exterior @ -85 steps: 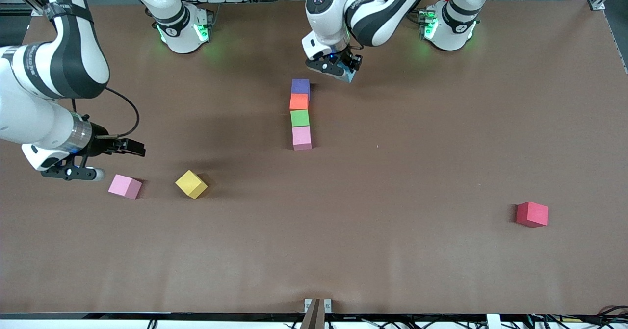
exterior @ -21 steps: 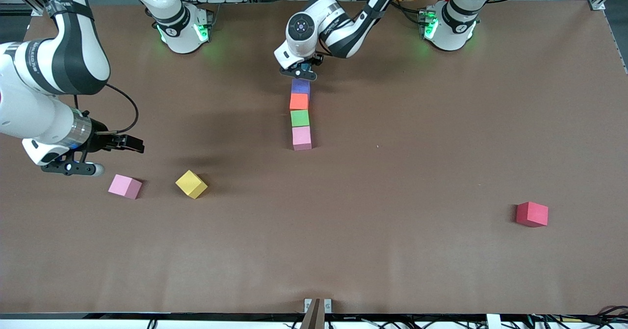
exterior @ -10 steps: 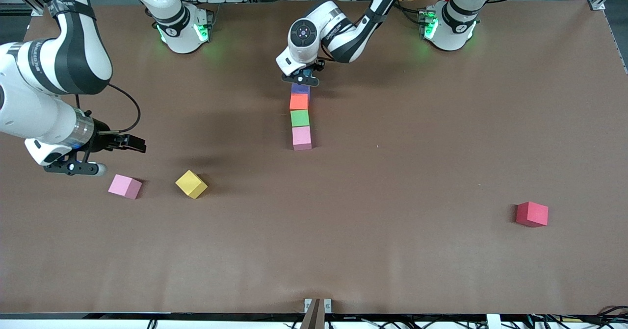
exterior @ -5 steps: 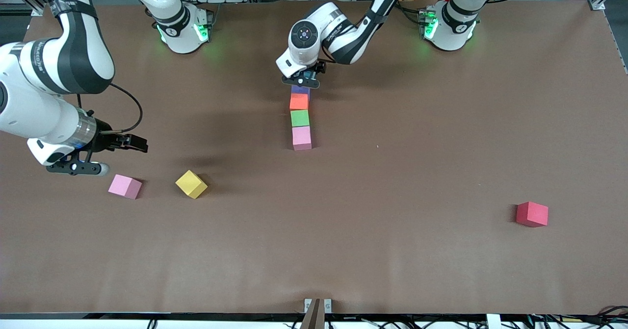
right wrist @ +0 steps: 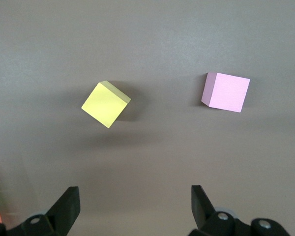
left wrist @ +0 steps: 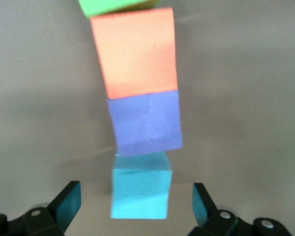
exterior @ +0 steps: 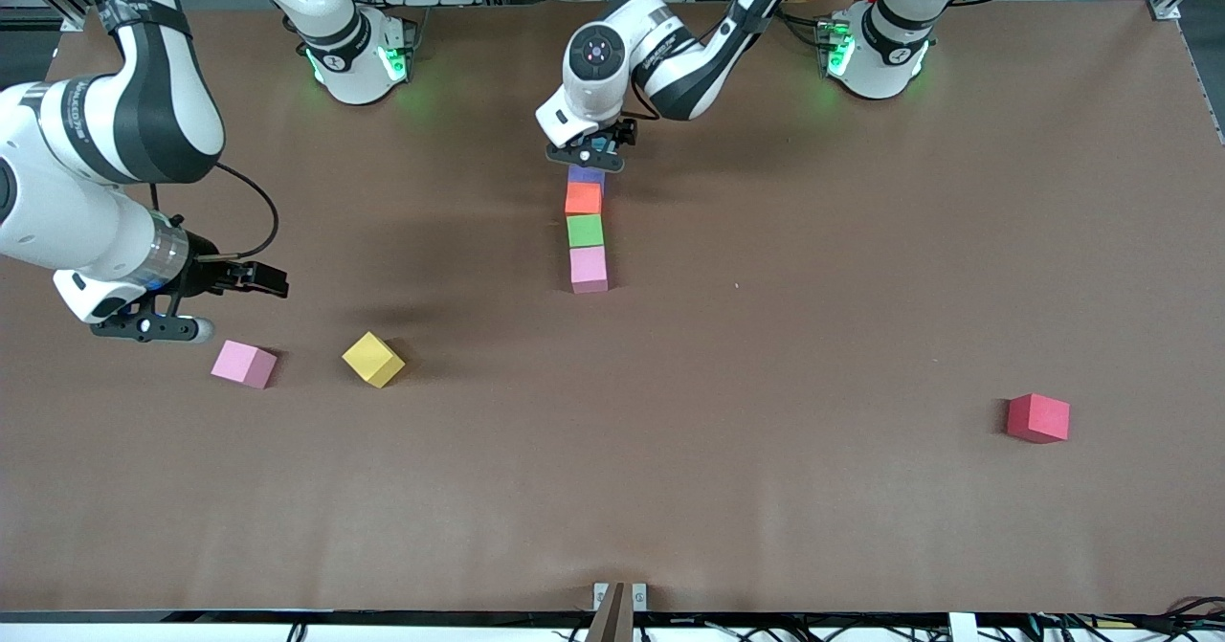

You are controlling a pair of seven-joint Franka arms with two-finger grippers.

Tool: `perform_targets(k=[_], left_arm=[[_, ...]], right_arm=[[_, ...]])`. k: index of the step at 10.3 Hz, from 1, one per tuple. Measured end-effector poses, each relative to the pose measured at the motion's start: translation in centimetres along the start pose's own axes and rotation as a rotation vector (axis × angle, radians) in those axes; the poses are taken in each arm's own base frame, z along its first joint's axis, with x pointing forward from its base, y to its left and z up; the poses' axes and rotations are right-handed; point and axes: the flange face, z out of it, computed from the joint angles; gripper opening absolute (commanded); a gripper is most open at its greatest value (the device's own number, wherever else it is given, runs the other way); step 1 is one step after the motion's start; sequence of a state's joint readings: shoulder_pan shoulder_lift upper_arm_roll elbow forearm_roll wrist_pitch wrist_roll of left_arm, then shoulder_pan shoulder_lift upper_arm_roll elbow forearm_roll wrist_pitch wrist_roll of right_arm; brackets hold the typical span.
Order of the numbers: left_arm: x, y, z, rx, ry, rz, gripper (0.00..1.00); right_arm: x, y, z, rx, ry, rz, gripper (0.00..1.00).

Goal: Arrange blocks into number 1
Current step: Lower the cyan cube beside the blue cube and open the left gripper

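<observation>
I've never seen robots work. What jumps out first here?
A straight line of coloured blocks mid-table: pink, green, orange, purple, light blue. The left gripper hangs open over the light blue one. The right gripper, open, hovers by loose pink and yellow blocks.

Two glossy white arms are wearing black joint bands, green lights glowing at their bases, black cable trailing near the right claw (exterior: 144, 328).

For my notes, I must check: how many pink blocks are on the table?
2. One pink block ends the column of blocks, the block nearest the front camera. The other pink block lies loose beside the yellow block, toward the right arm's end. None seems hidden.
</observation>
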State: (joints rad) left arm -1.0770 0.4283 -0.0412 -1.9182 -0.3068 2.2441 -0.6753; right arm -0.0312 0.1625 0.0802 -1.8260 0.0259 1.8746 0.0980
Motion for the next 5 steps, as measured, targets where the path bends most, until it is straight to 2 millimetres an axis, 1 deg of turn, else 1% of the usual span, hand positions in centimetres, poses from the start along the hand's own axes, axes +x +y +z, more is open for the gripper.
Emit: perform_targets(k=[2, 3, 4, 5], left_arm=[[-0.2, -0.8, -1.5, 0.064, 0.004, 0.123, 1.00], [0.2, -1.6, -2.3, 0.077, -0.015, 0.184, 1.00], [1.0, -2.8, -3.7, 0.084, -0.028, 0.227, 1.00], [2.1, -4.3, -5.5, 0.098, -0.021, 0.253, 1.00]], right_arm=[[-0.1, -0.9, -0.4, -0.014, 0.012, -0.021, 1.00], [-0.3, -1.1, -1.4, -0.015, 0.029, -0.027, 1.00], [-0.8, -1.3, -2.9, -0.015, 0.055, -0.031, 1.00], [-1.3, -1.5, -4.5, -0.014, 0.085, -0.036, 1.00]])
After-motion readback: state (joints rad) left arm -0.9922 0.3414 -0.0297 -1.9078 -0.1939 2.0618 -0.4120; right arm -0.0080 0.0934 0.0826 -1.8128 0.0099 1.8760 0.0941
